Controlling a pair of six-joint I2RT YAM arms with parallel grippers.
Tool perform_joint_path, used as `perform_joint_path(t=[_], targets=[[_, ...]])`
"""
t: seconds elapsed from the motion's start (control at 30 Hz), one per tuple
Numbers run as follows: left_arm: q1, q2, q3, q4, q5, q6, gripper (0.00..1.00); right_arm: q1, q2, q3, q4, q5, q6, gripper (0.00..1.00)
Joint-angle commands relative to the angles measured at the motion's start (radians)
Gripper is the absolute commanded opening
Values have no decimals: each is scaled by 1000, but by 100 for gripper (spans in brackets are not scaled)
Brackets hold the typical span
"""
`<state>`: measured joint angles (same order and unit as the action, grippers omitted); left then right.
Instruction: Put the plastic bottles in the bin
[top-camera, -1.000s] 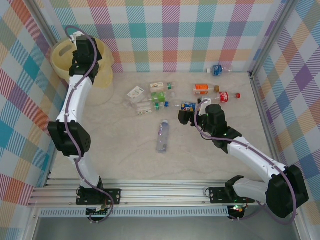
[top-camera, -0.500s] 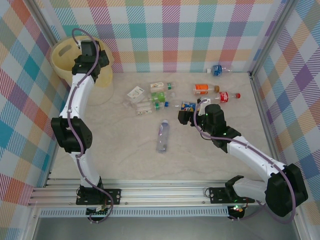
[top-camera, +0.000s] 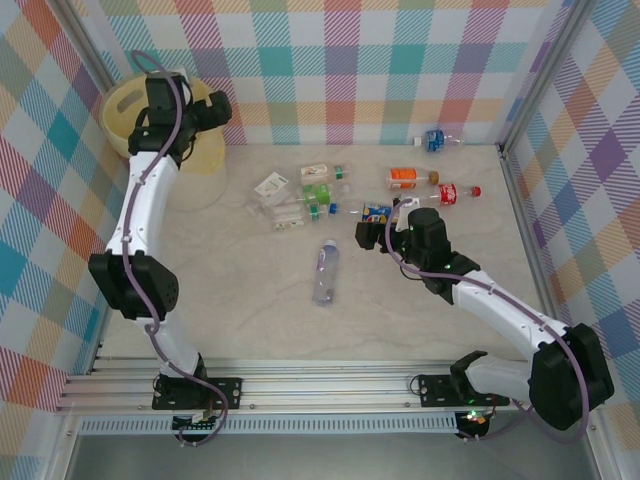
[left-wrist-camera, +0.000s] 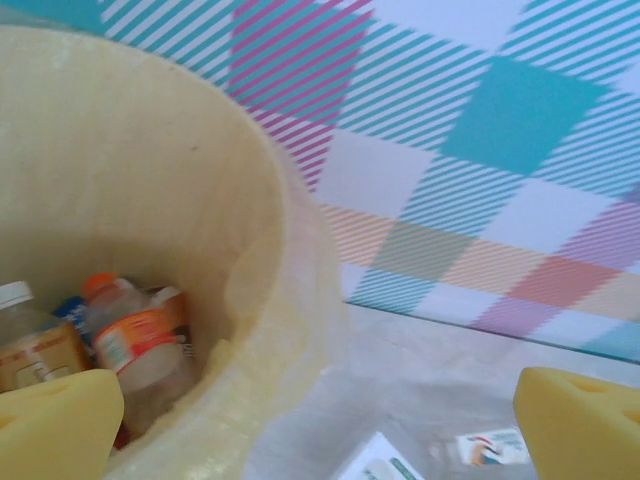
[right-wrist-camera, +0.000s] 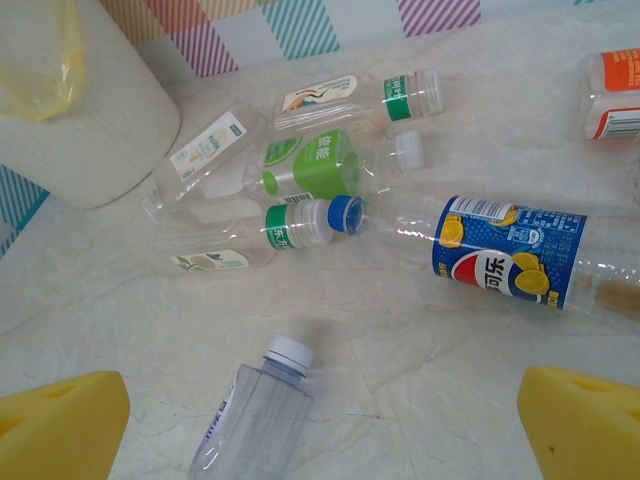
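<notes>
The pale yellow bin (top-camera: 122, 112) stands at the far left; inside it lie an orange-labelled bottle (left-wrist-camera: 135, 335) and a brown-labelled bottle (left-wrist-camera: 30, 345). My left gripper (top-camera: 213, 110) hangs open and empty at the bin's right rim (left-wrist-camera: 270, 250). On the table lie a cluster of green-labelled bottles (top-camera: 305, 195), a blue-labelled bottle (right-wrist-camera: 510, 250), a clear bottle with a white cap (right-wrist-camera: 255, 415), an orange one (top-camera: 405, 178), a red one (top-camera: 450, 192) and a blue one (top-camera: 435, 140) by the back wall. My right gripper (top-camera: 373, 233) is open above the table, between the clear and blue-labelled bottles.
Checkered walls close the table at the back and both sides. The bin's side (right-wrist-camera: 90, 90) rises to the left of the green-labelled bottle (right-wrist-camera: 310, 165). The clear white-capped bottle shows between my right gripper's yellow pads (right-wrist-camera: 60, 425).
My left gripper has swung from above the bin's opening to the right, past its rim. The right arm has barely moved.
</notes>
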<state>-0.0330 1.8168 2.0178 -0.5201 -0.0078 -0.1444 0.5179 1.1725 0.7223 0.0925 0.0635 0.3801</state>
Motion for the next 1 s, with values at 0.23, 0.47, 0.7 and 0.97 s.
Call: perform_joint_path(t=[0.23, 0.47, 0.7, 0.97], targets=[[-59, -117, -53, 65, 246, -35, 100, 5, 11, 25, 18, 16, -13, 100], [-116, -134, -101, 104, 352, -92, 100, 4, 16, 26, -3, 57, -9, 100], [-194, -178, -218, 168, 419, -148, 100, -17, 30, 52, -67, 58, -29, 100], [-253, -229, -330, 131, 449, -137, 100, -130, 180, 228, -324, -58, -133, 100]])
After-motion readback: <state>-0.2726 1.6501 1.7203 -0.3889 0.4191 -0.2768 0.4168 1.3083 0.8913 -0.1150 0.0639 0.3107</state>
